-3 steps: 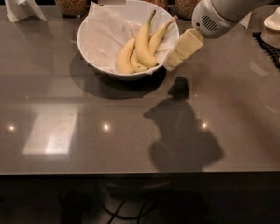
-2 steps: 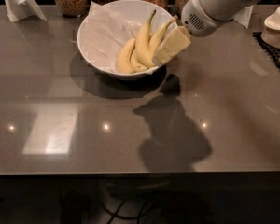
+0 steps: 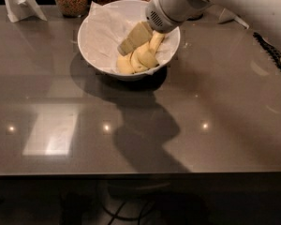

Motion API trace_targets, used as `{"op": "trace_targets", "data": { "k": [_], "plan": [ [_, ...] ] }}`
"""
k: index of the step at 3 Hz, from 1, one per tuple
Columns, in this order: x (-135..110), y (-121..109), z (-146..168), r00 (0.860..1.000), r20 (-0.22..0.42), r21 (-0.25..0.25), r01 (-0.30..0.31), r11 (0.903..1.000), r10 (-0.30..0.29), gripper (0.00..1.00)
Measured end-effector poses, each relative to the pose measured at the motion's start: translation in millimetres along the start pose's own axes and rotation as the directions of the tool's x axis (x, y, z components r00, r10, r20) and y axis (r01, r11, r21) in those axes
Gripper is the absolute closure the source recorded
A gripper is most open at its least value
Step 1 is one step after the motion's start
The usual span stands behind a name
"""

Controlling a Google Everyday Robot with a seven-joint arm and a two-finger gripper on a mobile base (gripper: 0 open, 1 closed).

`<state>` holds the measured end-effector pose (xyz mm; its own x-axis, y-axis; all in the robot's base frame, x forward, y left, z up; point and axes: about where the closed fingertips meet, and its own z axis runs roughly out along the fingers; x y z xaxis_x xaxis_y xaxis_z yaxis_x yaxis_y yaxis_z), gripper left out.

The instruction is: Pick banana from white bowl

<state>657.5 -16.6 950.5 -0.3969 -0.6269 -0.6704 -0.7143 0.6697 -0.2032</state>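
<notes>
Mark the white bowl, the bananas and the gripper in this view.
white bowl (image 3: 131,76): camera view, on its front outer wall.
bananas (image 3: 141,60): camera view, on the middle of the bunch.
gripper (image 3: 127,45): camera view, on its tan tip, inside the bowl by the bananas.
</notes>
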Motion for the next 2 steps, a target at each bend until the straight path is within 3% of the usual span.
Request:
{"op": "trace_targets", "data": {
  "k": [1, 2],
  "plan": [
    [-21.2, 8.6, 29.0, 0.999, 0.034, -0.021, -0.036, 0.9991, 0.037, 0.12],
    [-17.7, 6.5, 51.8, 0.997, 0.0, -0.001, -0.083, 0.9966, 0.083, 0.29]
  ]
}}
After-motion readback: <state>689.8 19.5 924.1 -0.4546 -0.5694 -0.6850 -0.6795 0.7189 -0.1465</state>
